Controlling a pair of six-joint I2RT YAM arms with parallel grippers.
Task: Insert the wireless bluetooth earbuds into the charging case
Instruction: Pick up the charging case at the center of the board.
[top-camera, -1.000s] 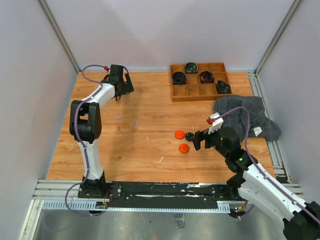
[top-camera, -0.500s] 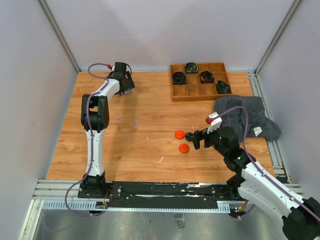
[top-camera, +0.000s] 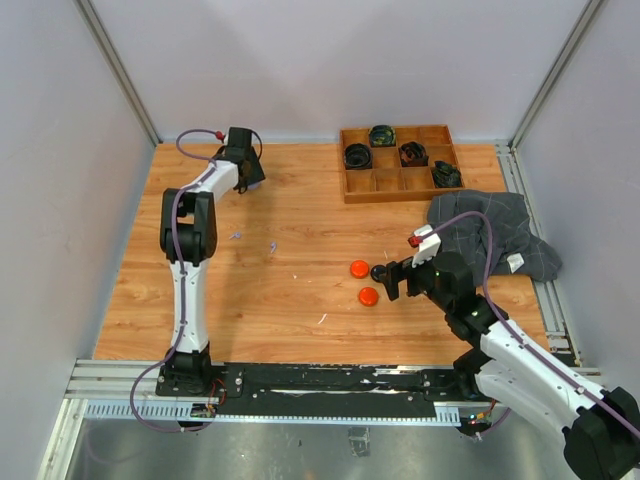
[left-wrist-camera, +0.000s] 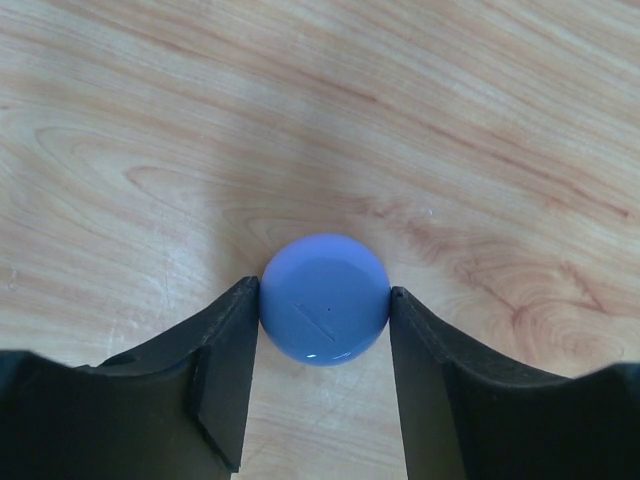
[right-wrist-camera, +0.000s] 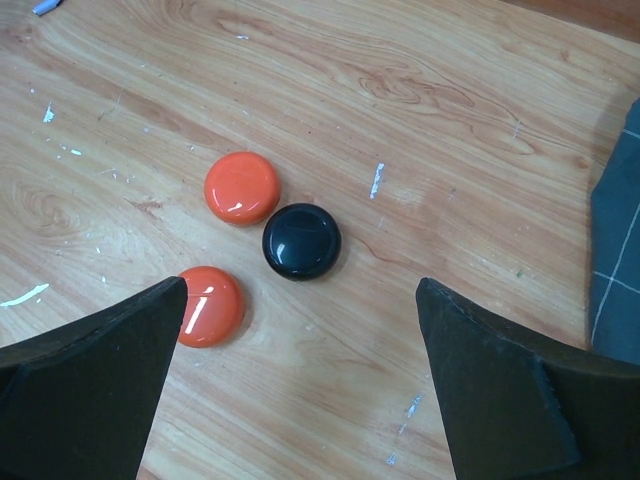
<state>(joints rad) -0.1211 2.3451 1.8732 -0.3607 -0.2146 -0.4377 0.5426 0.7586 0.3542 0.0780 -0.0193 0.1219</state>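
Left gripper (left-wrist-camera: 324, 293) pinches a lilac charging case (left-wrist-camera: 325, 305), lower centre of its wrist view.
Glossy, probably light and slippery; hold its round sides. Right gripper (right-wrist-camera: 300, 285) fingers are spread wide.

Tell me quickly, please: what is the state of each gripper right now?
Left gripper: closed on the blue round case.
Right gripper: open, holding nothing.
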